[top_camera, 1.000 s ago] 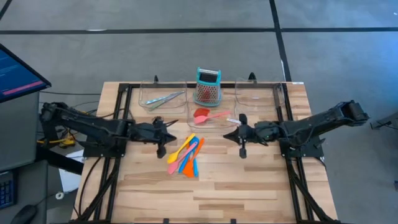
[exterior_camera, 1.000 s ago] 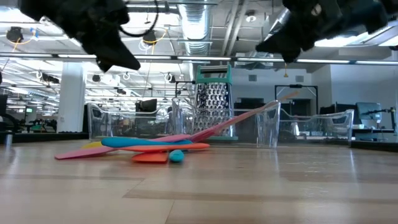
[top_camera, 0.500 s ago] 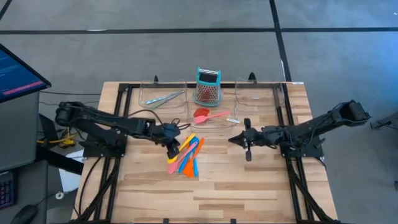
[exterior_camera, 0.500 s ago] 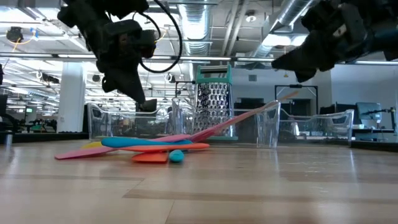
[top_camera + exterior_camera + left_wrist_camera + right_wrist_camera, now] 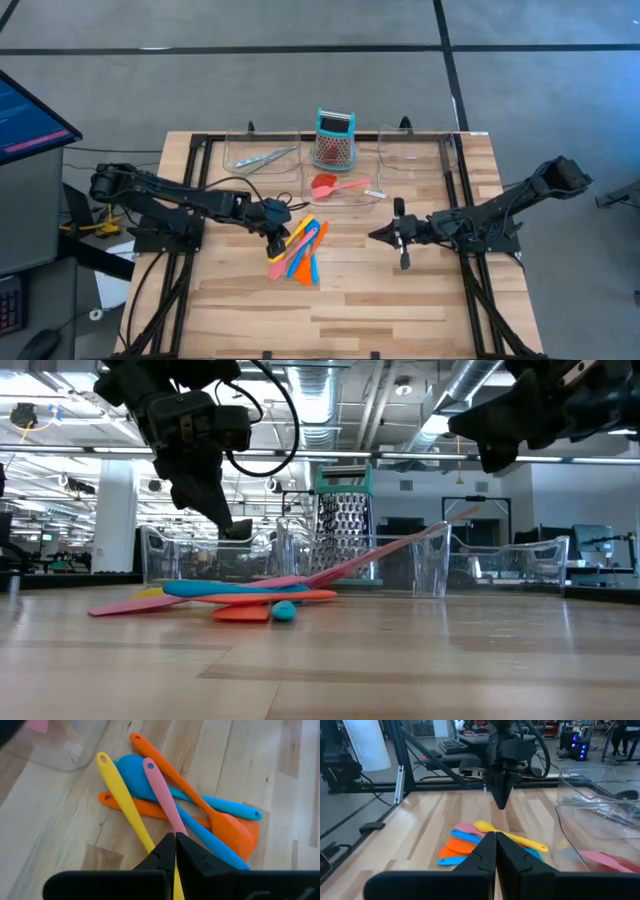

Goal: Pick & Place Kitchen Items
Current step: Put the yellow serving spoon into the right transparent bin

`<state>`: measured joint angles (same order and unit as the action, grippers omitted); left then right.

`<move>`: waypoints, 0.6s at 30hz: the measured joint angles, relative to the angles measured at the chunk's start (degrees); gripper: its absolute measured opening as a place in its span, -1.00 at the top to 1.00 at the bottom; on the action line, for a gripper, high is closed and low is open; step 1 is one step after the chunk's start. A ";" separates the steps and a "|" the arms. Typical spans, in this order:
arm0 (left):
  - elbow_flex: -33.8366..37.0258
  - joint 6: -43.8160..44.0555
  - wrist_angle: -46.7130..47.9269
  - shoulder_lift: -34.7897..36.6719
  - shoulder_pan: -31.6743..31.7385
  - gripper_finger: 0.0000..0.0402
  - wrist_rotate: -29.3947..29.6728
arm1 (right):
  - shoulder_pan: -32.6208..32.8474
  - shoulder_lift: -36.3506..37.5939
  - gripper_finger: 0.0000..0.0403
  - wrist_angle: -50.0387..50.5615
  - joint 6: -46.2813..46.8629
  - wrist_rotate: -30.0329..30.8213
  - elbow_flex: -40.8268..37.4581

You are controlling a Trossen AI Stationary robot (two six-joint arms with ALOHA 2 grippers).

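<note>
1. Kitchen utensils, a heap of slim plastic spoons and spatulas (image 5: 297, 250) in orange, pink, blue and yellow, lie crossed over one another on the wooden table (image 5: 380, 300), just below the middle of the high view.
2. Three clear plastic trays line the upper part of the table: the left tray (image 5: 260, 158) holds silvery metal tongs (image 5: 262, 159), the middle tray (image 5: 340, 187) holds a red spatula (image 5: 325, 186) and a pink spoon (image 5: 352, 185), and the right tray (image 5: 415, 150) looks bare. A teal-topped perforated metal grater (image 5: 334, 139) stands upright at the back of the middle tray.
3. Left gripper (image 5: 175, 845) hangs just above the heap's left edge with its fingers pressed together, holding nothing; in its wrist view the tips sit over the yellow spoon (image 5: 125, 802) and pink spoon handle (image 5: 165, 797).
4. Right gripper (image 5: 400, 235) waits right of centre, well apart from the heap, fingers also together and empty.
5. Likely step: the left arm is lining up to take one utensil from the heap.
6. Risks, as I judge them:
   - With fingers together, a descent would only push the heap; they must part first.
   - The handles overlap, so a grasp may catch two at once or drag neighbours.
   - Slim, smooth handles lying flat may slip or pivot out of the grip.
</note>
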<state>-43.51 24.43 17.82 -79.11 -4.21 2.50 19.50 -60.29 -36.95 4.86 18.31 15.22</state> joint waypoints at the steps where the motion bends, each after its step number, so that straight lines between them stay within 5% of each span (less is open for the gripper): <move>1: 0.00 0.08 -0.07 0.00 0.00 0.99 0.00 | 0.24 0.00 1.00 0.00 -0.68 0.88 0.00; 11: 0.00 3.03 -1.02 0.00 0.00 0.98 0.00 | -2.24 0.00 1.00 -0.04 -12.58 4.47 0.00; 18: 0.00 2.92 -1.73 0.00 0.14 0.98 0.00 | -3.36 0.00 1.00 0.94 -7.71 4.21 0.02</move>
<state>-43.51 27.35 16.10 -79.11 -4.07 2.50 16.13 -60.29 -36.01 -2.84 22.52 15.25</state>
